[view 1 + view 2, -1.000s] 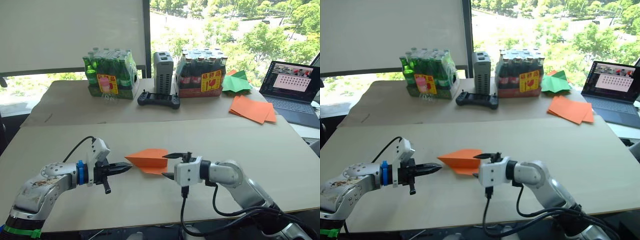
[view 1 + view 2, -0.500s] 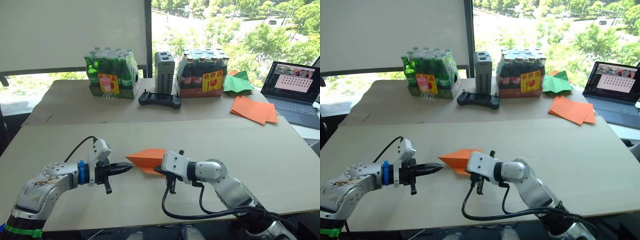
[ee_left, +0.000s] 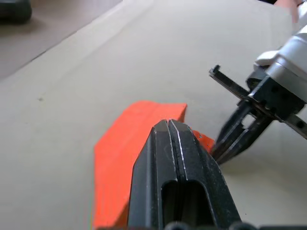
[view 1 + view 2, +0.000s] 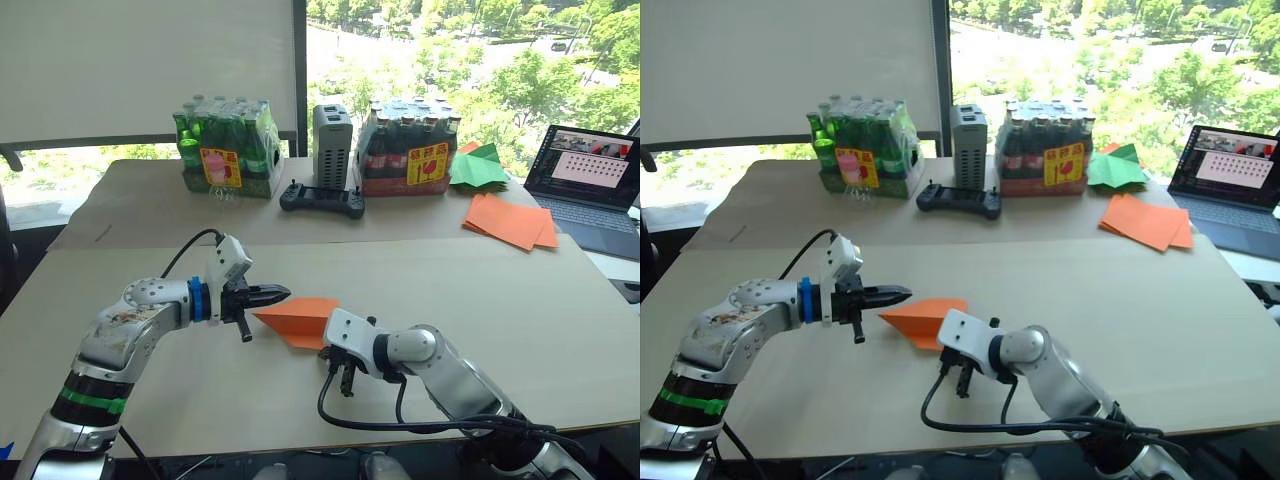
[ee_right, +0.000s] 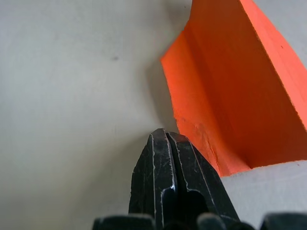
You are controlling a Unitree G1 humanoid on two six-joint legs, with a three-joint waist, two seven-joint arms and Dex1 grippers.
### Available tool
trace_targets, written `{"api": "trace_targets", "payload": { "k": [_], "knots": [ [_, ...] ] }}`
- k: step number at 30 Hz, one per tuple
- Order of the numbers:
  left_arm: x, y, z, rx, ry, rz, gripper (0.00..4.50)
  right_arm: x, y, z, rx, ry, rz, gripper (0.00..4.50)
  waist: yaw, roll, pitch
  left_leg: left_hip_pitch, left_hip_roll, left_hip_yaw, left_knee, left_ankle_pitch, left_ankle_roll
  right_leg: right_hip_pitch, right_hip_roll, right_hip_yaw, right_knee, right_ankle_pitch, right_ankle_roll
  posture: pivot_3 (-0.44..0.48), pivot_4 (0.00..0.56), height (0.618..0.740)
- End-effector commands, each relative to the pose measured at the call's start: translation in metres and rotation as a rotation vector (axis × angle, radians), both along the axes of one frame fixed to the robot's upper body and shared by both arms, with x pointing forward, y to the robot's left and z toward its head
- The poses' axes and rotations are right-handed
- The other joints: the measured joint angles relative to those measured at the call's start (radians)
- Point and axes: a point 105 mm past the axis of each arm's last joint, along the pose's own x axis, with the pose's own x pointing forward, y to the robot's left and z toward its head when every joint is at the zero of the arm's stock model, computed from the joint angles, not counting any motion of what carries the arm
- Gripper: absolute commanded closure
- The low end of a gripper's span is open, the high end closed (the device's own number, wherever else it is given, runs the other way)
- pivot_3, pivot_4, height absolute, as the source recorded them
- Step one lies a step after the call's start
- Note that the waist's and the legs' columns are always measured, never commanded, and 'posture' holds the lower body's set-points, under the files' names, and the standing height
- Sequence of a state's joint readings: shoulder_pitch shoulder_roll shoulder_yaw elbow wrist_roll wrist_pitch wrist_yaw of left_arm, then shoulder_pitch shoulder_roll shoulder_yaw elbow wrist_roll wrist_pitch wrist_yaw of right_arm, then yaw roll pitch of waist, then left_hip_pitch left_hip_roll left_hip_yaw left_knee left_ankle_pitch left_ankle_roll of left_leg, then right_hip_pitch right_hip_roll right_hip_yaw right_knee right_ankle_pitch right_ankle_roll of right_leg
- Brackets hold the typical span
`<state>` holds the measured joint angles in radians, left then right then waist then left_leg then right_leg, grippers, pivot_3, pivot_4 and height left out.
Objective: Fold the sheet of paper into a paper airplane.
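Sunlit windows back a pale table [image 4: 520,300] where the sheet of paper [image 4: 298,319], already creased into a pointed orange wedge, lies flat near the middle, between the two arms. Over the last second the left gripper [image 4: 278,294] has risen and swung inward from right at the paper's tip to hover just above that pointed end, fingers pressed together on nothing. The right gripper [image 5: 165,141], which a second ago stood open beside the wedge's blunt end, has rolled over and now points down at the table just beside the paper's near edge, its fingers closed and empty. Neither holds the paper, so this looks like positioning to press or pin a crease; the wedge itself has not shifted.
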<state>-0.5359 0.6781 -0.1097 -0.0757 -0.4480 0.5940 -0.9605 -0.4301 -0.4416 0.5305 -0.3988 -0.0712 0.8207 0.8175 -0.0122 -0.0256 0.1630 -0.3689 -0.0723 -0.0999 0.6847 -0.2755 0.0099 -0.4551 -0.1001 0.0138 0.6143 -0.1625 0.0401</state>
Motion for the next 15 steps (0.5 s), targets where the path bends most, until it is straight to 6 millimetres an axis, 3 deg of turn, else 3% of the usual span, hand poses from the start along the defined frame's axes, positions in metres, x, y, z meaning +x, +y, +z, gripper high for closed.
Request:
{"api": "trace_targets", "payload": {
  "k": [1, 7, 11, 15],
  "knots": [
    [0.008, -0.009, -0.003, 0.020, -0.037, -0.044, 4.50, -0.001, 0.008, 0.022, 0.099, -0.015, 0.014, 4.49, -0.004, 0.000, 0.000, -0.001, 0.000, 0.000, 0.000, 0.000, 0.000, -0.001, 0.000, 0.000, 0.000, 0.000, 0.000, 0.000, 0.150, 0.699],
    [0.012, -0.011, -0.009, 0.052, -0.046, -0.075, 4.50, 0.010, 0.018, 0.064, 0.271, -0.070, -0.025, 4.49, -0.013, 0.000, 0.000, -0.002, 0.001, 0.000, 0.000, 0.000, 0.000, -0.003, 0.001, 0.000, 0.001, 0.000, 0.000, 0.000, 0.150, 0.699],
    [0.012, -0.011, -0.010, 0.060, -0.049, -0.085, 4.50, 0.021, 0.008, 0.037, 0.145, -0.061, -0.090, 4.49, -0.006, 0.000, 0.000, -0.002, 0.001, 0.000, 0.000, 0.000, 0.000, -0.003, 0.001, 0.000, 0.002, 0.000, 0.000, 0.000, 0.150, 0.699],
    [0.012, -0.011, -0.010, 0.065, -0.051, -0.088, 4.50, 0.015, 0.002, 0.010, 0.042, -0.015, -0.075, 4.49, -0.002, 0.000, 0.000, -0.003, 0.000, 0.000, 0.002, 0.000, 0.000, -0.003, 0.000, 0.000, 0.002, 0.000, 0.000, 0.000, 0.150, 0.699]
  ]
}}
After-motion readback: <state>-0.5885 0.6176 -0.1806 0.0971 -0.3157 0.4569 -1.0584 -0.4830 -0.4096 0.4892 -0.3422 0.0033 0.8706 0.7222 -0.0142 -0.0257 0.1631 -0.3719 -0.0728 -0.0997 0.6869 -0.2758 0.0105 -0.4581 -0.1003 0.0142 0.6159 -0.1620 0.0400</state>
